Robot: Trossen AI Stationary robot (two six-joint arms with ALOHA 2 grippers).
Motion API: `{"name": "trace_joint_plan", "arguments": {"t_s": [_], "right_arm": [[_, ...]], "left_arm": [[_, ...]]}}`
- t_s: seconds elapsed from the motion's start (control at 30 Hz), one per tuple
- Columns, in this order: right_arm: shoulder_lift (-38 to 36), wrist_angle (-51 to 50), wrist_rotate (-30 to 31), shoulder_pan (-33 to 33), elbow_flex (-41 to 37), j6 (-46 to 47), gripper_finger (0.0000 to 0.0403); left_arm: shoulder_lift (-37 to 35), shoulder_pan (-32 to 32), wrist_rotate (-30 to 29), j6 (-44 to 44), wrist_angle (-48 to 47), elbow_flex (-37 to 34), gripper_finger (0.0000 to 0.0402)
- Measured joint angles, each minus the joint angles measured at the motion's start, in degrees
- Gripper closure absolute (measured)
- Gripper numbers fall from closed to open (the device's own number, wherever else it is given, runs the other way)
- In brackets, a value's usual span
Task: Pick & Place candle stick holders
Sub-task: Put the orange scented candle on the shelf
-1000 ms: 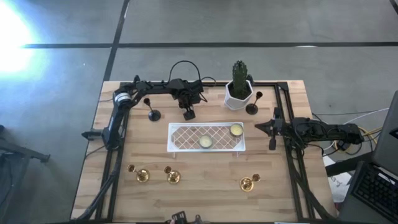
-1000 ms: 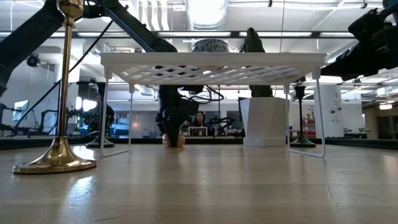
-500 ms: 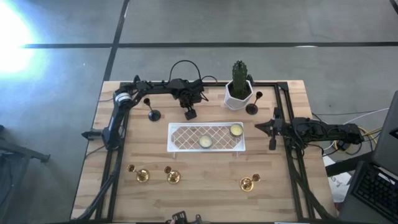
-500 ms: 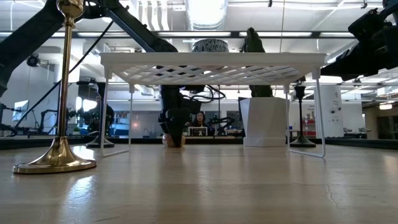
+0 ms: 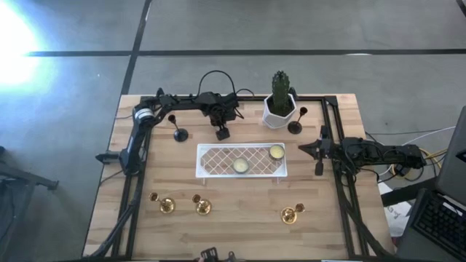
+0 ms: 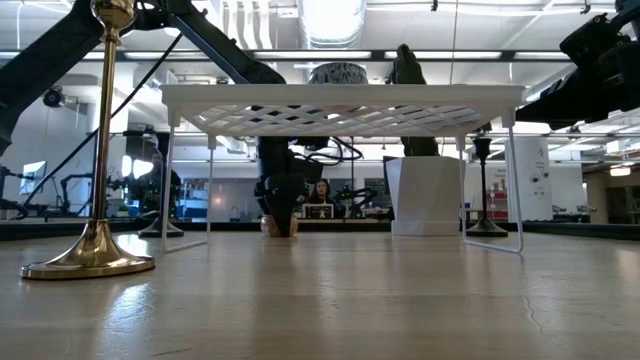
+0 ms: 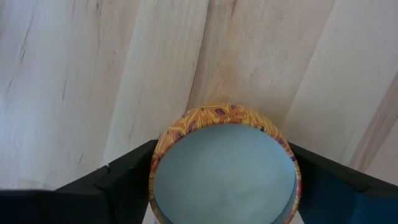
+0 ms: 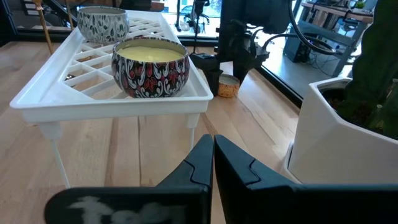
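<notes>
1. On the wooden counter (image 5: 240,211), a white lattice rack (image 5: 241,161) stands at the middle on thin legs, with two patterned candle tins on top: one (image 5: 277,152) at its right end and one (image 5: 240,166) near its front edge.
2. Behind the rack's right end sits a white geometric pot (image 5: 279,113) with a green cactus (image 5: 280,89).
3. The left arm reaches across the back of the counter; its left gripper (image 5: 221,133) points down just behind the rack. In the left wrist view its fingers (image 7: 127,180) stand spread on either side of a small round orange-patterned candle tin (image 7: 225,165) resting on the wood; whether they press its sides I cannot tell.
4. The right gripper (image 5: 317,159) hovers off the rack's right end, its fingers (image 8: 199,163) closed together on nothing.
5. The candle stick holders are apart from both grippers: a black one (image 5: 178,132) back left, another black one (image 5: 295,125) just beside the pot, and three gold ones along the front at (image 5: 164,204), (image 5: 201,206) and (image 5: 290,213).
</notes>
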Motion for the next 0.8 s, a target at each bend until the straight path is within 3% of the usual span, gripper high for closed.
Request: {"name": "trace_joint_plan", "arguments": {"t_s": [0.07, 0.33, 0.8], "right_arm": [[0.0, 0.0, 0.0, 0.0, 0.0, 0.0, 0.0394], [0.0, 0.0, 0.0, 0.0, 0.0, 0.0, 0.0394], [0.0, 0.0, 0.0, 0.0, 0.0, 0.0, 0.0394]], "left_arm": [[0.0, 0.0, 0.0, 0.0, -0.1, 0.1, 0.01], [0.2, 0.0, 0.0, 0.6, -1.5, 1.2, 0.0101], [-3.6, 0.2, -2.1, 4.7, -13.2, 7.3, 0.0101]]}}
